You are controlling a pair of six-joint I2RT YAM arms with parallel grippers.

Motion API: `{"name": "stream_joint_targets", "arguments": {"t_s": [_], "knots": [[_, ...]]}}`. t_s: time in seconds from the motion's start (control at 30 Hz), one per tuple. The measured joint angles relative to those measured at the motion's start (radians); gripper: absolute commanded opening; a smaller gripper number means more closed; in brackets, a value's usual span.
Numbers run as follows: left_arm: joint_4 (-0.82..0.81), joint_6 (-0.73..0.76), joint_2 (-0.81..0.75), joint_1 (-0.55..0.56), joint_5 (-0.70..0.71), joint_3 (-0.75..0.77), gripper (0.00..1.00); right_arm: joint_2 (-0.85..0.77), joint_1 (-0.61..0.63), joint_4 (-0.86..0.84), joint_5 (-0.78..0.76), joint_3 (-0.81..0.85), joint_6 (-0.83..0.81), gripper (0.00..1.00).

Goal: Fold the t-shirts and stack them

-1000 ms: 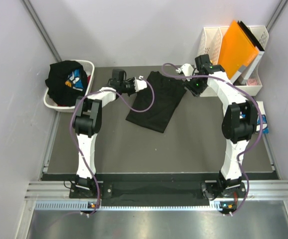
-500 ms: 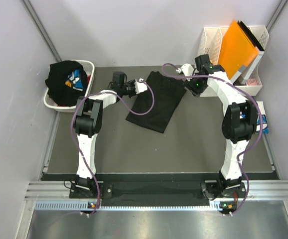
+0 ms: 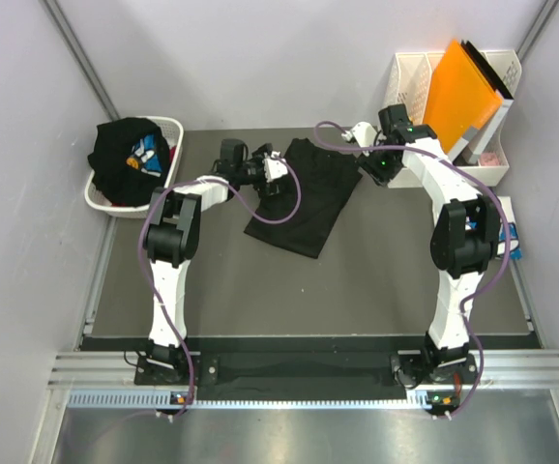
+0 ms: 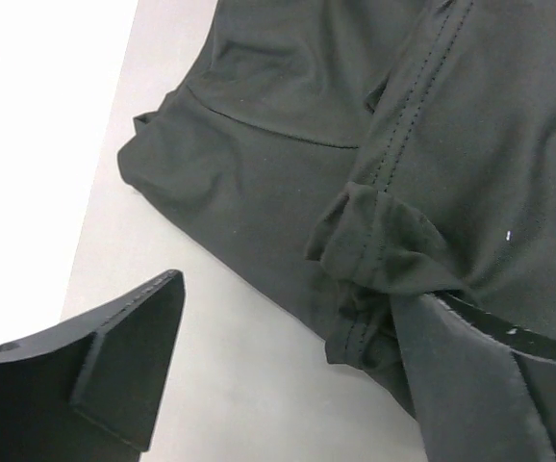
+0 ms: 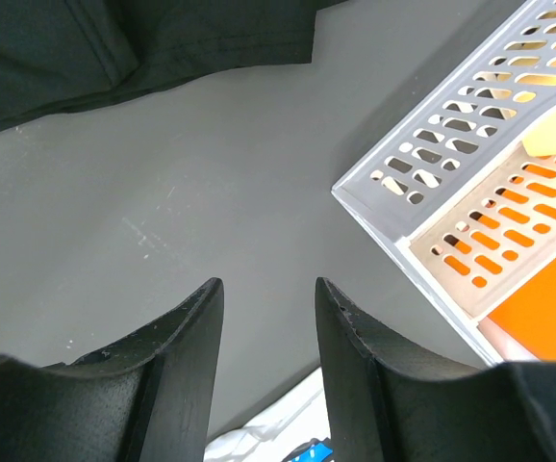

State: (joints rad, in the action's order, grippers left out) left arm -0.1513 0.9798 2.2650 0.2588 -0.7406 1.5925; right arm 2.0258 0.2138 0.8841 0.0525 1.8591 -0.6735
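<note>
Early, I judge: black t-shirt [image 3: 304,198] lies half-folded at 12 o'clock; left gripper [image 4: 288,327], jaws spread, holds nothing at its rumpled 9 o'clock edge; right gripper [image 5: 268,298], jaws part-open, empty; printed tee [image 3: 125,155] waits in basket [image 3: 101,198] at 10 o'clock.

You saw: t-shirt [image 3: 304,198] plain black; tee [image 3: 125,155] black, blue-white print; basket [image 3: 99,198] white; folder [image 3: 463,92] orange; mat [image 3: 260,290] dark grey.
</note>
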Motion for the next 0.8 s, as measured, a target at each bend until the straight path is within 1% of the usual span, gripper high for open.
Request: {"name": "stream_joint_targets", "arguments": {"t_s": [0.13,0.23,0.4,0.43,0.57,0.67,0.8], "knots": [[-0.048,-0.001,-0.005,0.001,0.018,-0.039,0.95,0.0,0.0,0.0,0.0,0.002,0.0,0.44],[-0.112,0.0,-0.007,0.005,0.06,-0.084,0.94,0.0,0.0,0.0,0.0,0.002,0.0,0.44],[-0.288,0.022,-0.013,0.028,0.208,-0.157,0.95,0.0,0.0,-0.001,0.0,0.002,0.0,0.44],[-0.327,0.025,-0.013,0.035,0.261,-0.167,0.95,0.0,0.0,-0.001,0.0,0.002,0.0,0.44],[-0.429,0.022,-0.013,0.047,0.406,-0.167,0.95,0.0,0.0,-0.001,0.001,0.002,0.0,0.44],[-0.47,0.011,-0.013,0.037,0.475,-0.162,0.95,0.0,0.0,-0.001,0.001,0.002,0.0,0.44],[-0.493,0.013,-0.013,0.029,0.512,-0.162,0.95,0.0,0.0,0.0,0.001,0.002,0.0,0.44]]}}
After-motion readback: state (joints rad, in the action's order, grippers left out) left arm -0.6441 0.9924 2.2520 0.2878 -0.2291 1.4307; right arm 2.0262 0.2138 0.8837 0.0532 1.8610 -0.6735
